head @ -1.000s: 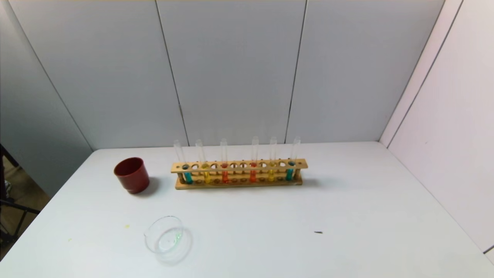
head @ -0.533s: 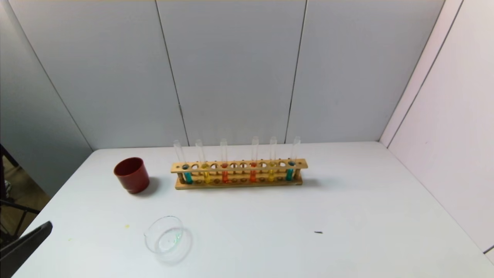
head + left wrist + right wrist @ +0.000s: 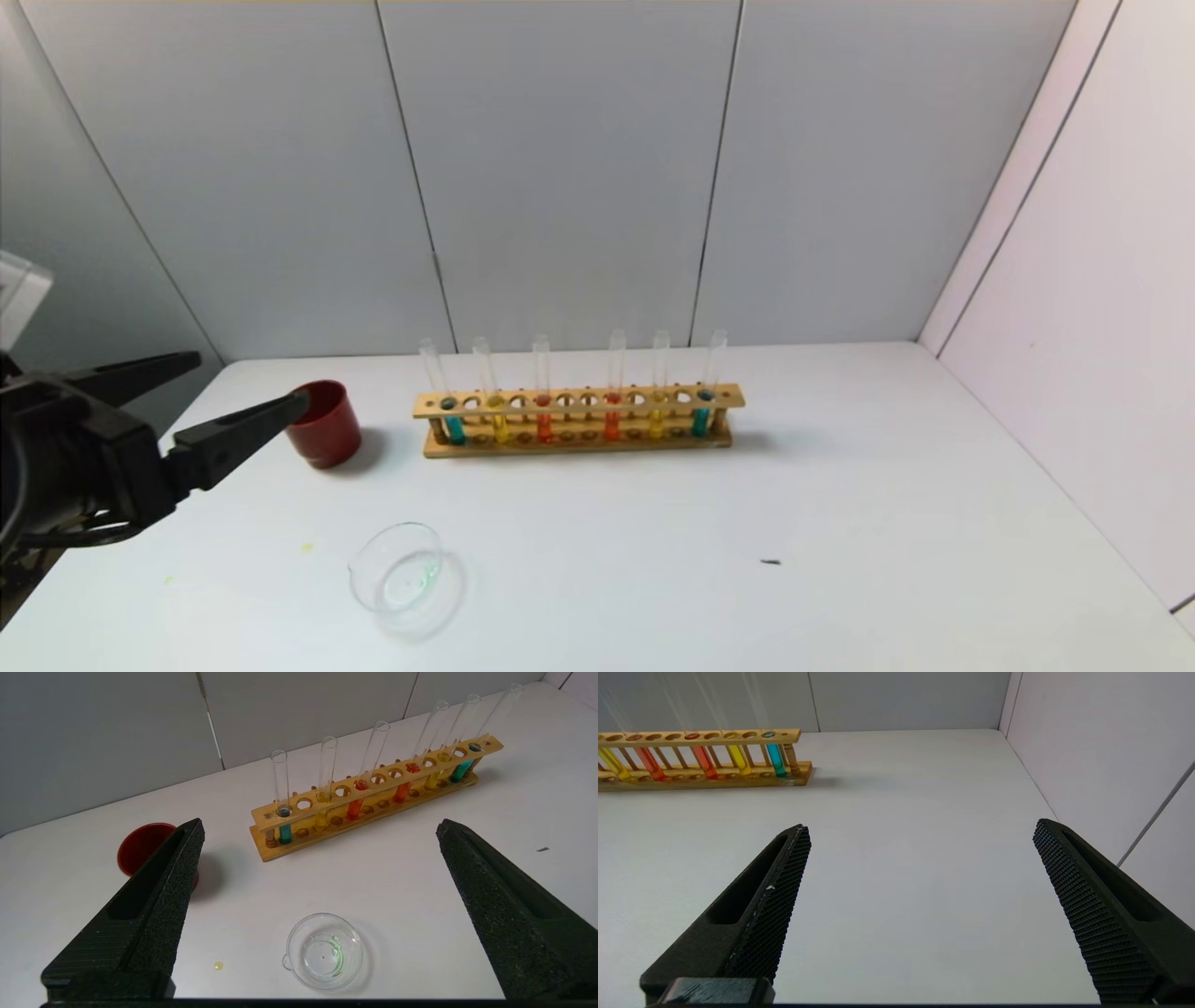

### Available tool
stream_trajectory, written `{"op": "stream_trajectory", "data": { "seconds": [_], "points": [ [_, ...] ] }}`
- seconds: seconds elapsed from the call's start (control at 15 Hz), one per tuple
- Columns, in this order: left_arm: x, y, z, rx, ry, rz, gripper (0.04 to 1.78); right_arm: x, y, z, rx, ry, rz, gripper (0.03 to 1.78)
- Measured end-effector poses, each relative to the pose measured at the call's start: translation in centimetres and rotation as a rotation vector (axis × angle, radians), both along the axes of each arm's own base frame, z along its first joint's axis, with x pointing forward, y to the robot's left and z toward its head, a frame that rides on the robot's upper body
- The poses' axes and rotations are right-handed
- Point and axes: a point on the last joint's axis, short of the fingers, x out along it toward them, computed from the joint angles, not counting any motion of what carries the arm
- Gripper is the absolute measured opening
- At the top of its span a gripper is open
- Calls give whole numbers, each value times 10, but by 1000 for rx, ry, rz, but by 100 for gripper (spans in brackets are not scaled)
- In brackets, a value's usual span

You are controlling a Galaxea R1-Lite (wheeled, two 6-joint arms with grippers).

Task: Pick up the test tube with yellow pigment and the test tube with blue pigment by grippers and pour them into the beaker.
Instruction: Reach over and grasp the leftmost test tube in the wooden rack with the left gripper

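Left gripper [image 3: 245, 378] raised at the left edge of the table [image 3: 840, 485], jaws spread wide with nothing between them, one fingertip [image 3: 280, 408] overlapping the red cup [image 3: 325, 426] in the head view. Aimed, in its own wrist view [image 3: 320, 826], over the beaker and toward the rack. Right gripper [image 3: 920, 826] out of the head view, seen only in its own wrist view: jaws wide apart, empty, above bare table near the right wall.

Wooden rack [image 3: 579, 420] upright near the back of the table, six tubes standing in it. From left to right in the head view: blue tube [image 3: 455, 427], yellow tube [image 3: 500, 427], two orange-red tubes [image 3: 544, 427], then a second yellow and a second blue at the right end. Beaker [image 3: 407, 579] on the table in front of the rack's left end, well apart from it, faint green trace at its bottom. Red cup just left of the rack. Small dark speck [image 3: 769, 562] on the table to the right.
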Motion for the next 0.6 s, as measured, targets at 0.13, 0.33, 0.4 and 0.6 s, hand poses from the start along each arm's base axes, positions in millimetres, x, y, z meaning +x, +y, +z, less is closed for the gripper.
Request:
{"op": "stream_trajectory", "data": {
  "seconds": [0.13,0.33,0.4,0.6],
  "points": [
    [28,-7,-8,8,32,-6,175,0,0,0,0,0,0,174],
    [72,-16,-26,22,50,31,175,0,0,0,0,0,0,174],
    [85,-18,-32,26,51,47,175,0,0,0,0,0,0,174],
    [118,-24,-49,30,42,80,175,0,0,0,0,0,0,174]
  ]
}}
